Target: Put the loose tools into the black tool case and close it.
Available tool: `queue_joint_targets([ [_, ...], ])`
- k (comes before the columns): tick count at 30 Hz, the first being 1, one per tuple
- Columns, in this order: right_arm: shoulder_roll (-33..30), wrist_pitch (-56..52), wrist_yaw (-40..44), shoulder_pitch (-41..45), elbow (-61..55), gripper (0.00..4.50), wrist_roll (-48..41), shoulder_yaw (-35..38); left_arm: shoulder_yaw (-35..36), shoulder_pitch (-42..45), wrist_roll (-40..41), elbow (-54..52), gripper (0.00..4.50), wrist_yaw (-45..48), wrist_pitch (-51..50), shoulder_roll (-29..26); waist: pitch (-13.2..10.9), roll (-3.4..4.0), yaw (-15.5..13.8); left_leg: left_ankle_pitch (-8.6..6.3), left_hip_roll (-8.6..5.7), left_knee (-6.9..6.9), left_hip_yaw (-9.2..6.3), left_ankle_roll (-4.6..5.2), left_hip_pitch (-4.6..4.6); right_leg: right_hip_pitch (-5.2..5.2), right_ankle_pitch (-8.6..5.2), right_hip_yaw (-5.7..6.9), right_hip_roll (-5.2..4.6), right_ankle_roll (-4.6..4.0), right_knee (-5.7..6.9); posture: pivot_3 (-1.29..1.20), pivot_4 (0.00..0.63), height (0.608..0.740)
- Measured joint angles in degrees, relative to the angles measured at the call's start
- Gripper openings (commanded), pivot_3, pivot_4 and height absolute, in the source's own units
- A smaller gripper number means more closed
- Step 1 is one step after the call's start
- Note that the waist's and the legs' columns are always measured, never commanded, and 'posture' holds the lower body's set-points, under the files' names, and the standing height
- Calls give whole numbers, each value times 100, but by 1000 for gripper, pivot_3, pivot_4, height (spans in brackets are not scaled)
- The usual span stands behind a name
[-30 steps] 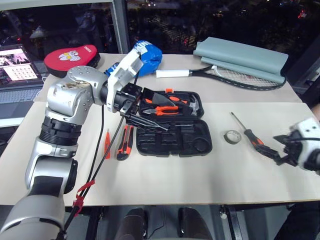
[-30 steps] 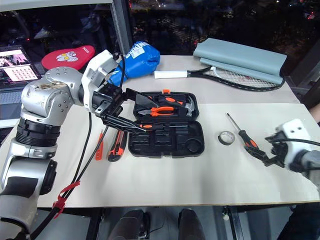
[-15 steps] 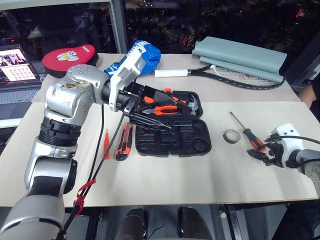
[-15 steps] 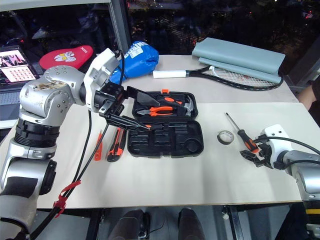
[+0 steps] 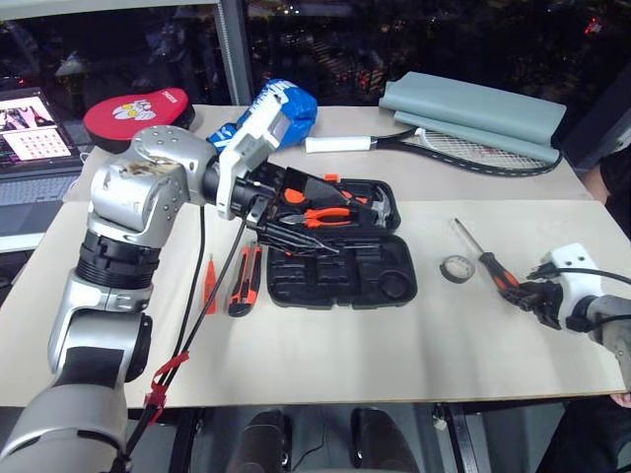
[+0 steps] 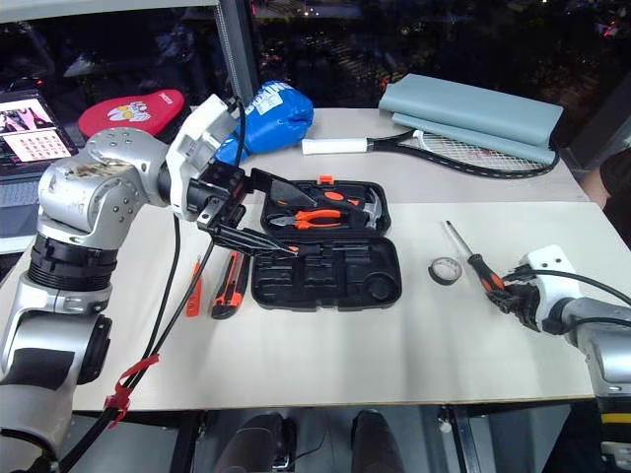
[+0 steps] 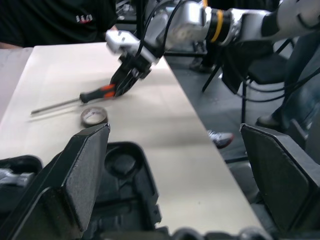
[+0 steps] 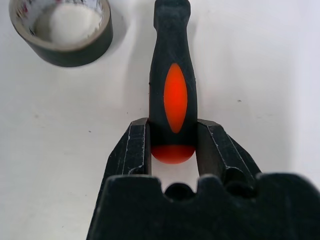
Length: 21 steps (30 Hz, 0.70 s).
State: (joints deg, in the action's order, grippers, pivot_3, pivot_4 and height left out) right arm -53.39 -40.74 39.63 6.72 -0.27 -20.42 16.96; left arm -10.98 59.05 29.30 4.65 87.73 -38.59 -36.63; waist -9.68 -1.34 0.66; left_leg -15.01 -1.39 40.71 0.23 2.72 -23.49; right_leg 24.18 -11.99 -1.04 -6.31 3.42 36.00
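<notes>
The black tool case (image 5: 385, 286) lies open at the table's middle. My left gripper (image 5: 320, 222) hovers open over its left part, nothing between its fingers (image 7: 85, 170). At the table's right, my right gripper (image 8: 173, 131) is shut on the end of a screwdriver's orange-black handle (image 8: 172, 95), and the screwdriver (image 5: 490, 266) lies flat on the table. The small grey tape roll (image 5: 457, 268) sits just left of it. Left of the case lie the utility knife (image 5: 246, 281) and the slim orange tester screwdriver (image 5: 211, 284).
Orange-handled pliers (image 5: 330, 214) and a hammer (image 5: 380, 207) sit in the case's far half. At the back lie a racket (image 5: 463, 148), a grey folded cover (image 5: 473, 108), a blue boxing glove (image 5: 286, 108) and a red pad (image 5: 138, 108). A laptop (image 5: 30, 128) stands far left.
My right gripper has closed its fingers from wide open onto the screwdriver's handle end. The left arm has kept still over the case.
</notes>
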Motion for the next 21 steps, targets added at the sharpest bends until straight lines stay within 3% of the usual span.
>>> queue_joint_targets([
  [6, -900, 161, 1113, -6, -1004, 947, -395, 510, -166, -151, -216, 299, 4500, 329, 327, -265, -1, 6, 37, 0, 10, 0, 3, 0, 9, -2, 2, -2, 9, -4, 1, 0, 150, 736],
  [11, -1243, 625, 2175, 1117, -1204, 947, -531, -400, -289, -285, -185, 346, 4500, 438, 537, -676, -2, 6, 59, 0, 17, -1, 6, -1, 17, -6, 4, -3, 11, -7, 0, 0, 150, 736],
  [17, -204, 2025, 3105, 3156, 215, 947, 604, -2535, -293, -650, 24, 94, 4500, 453, 513, -1358, -17, 1, 106, 2, 14, 1, 12, -4, 8, 10, 5, -9, 11, -7, 2, 0, 150, 736],
  [21, 673, 2770, 3471, 3877, 1401, 947, 1093, -3232, 125, -1031, 251, -435, 4500, 377, 3, -1871, -25, 2, 94, 2, 13, -2, 7, -5, -10, 27, 4, -2, 11, -8, 2, 0, 150, 736],
])
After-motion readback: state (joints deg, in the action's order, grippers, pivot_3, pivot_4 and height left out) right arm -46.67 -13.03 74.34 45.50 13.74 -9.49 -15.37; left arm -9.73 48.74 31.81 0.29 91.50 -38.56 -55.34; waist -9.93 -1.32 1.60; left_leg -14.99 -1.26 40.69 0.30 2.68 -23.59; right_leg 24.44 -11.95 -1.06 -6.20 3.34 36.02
